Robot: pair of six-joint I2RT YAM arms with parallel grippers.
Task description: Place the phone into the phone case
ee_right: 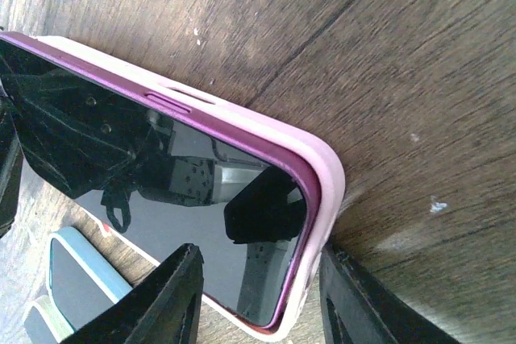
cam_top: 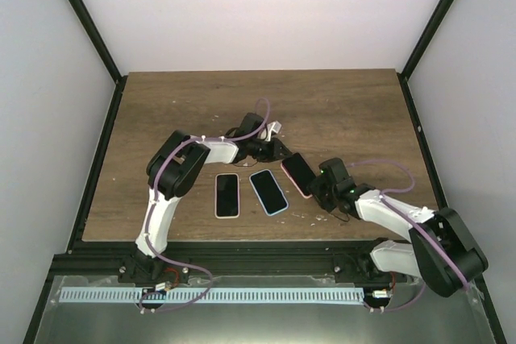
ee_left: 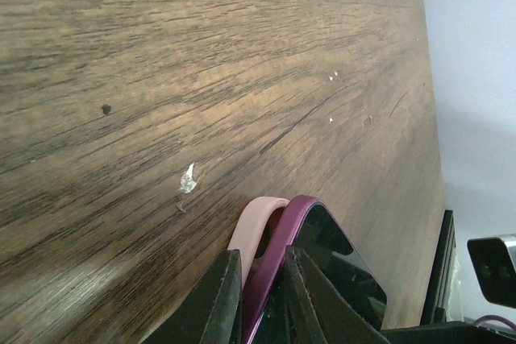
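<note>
- The glossy, dark-glassed purple-rimmed phone [ee_right: 161, 167] lies in the soft, pale pink phone case [ee_right: 326, 191]. It sits just right of the blue-edged phone [cam_top: 268, 192], angled away from it, with one of my claws at each end.
- At the near corner the purple rim is sunk inside the case's rounded, matte lip.
- At the far corner the pink lip curls clear of the rim with a gap between them, so I judge that end unseated.
- My left claw [ee_left: 262, 255], beyond the blue-edged phone, is clenched on the purple-rimmed phone, its thin edge pinched between my black fingers [ee_left: 222, 300].
- My right claw [ee_right: 262, 251], to the right of the blue-edged phone, has its jaws apart astride the near corner. I see neither pad pressing on it.
- As I read it, the step in hand is seating the phone. Next I would press the far corner down under the lip while bracing the near end. The glass looks slick and the case looks yielding, so a slip is the risk.
- A pale-rimmed phone [cam_top: 227, 195], flat with a dark screen, lies just left of the blue-edged phone.
- All of it rests on the brown wood-grain table [cam_top: 339, 110], which is flecked with pale specks.
</note>
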